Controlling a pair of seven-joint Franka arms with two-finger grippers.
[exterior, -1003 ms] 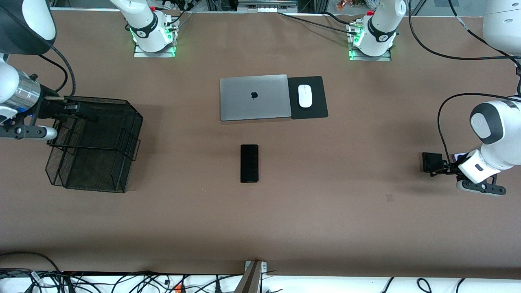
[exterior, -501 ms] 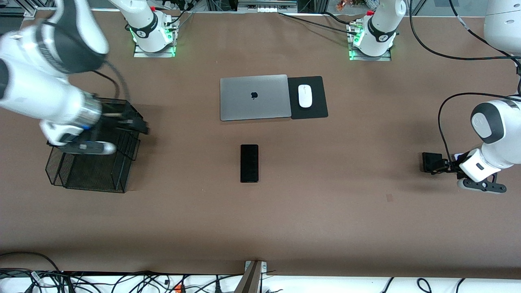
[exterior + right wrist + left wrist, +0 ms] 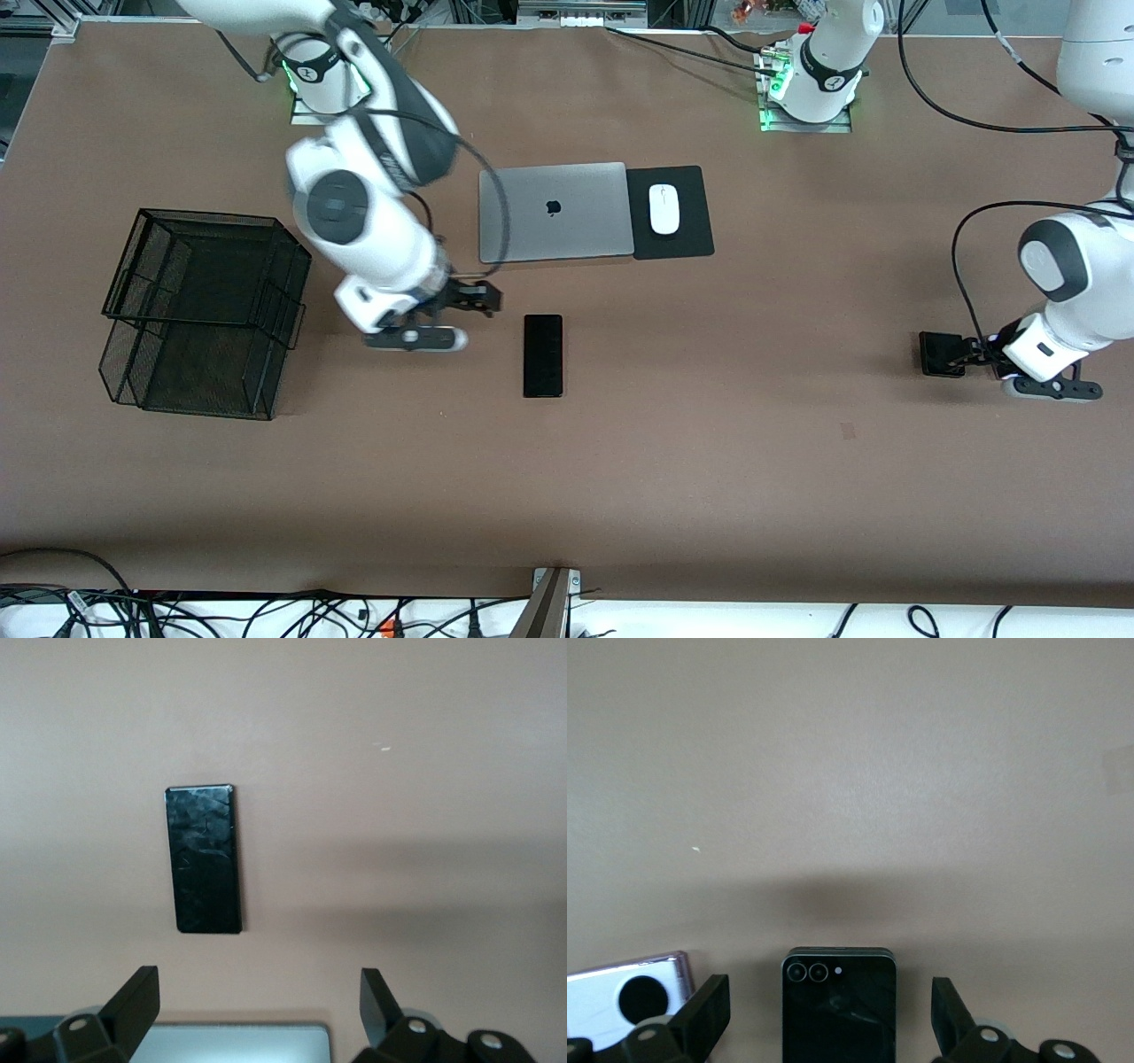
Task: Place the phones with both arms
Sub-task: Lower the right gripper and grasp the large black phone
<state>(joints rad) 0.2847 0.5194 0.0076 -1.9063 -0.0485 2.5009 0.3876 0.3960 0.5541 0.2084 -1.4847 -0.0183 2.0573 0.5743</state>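
Toward the right arm's end: we note a black wire basket on the table.
Right gripper: released, jaws wide and empty, over the table between basket and slim phone.
Slim phone: flat at mid-table, nearer the front camera than the laptop; apart from the gripper.
Mouse: on a black pad beside the laptop.
Left gripper: low at the left arm's end, jaws wide, one each side of the small black phone; we see no contact.
Lavender phone: just beside the black one.

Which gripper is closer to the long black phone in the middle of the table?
Right. The right gripper is open high above the table, on the basket side of the long black phone. The left gripper is open over the small black phone at the left arm's end.
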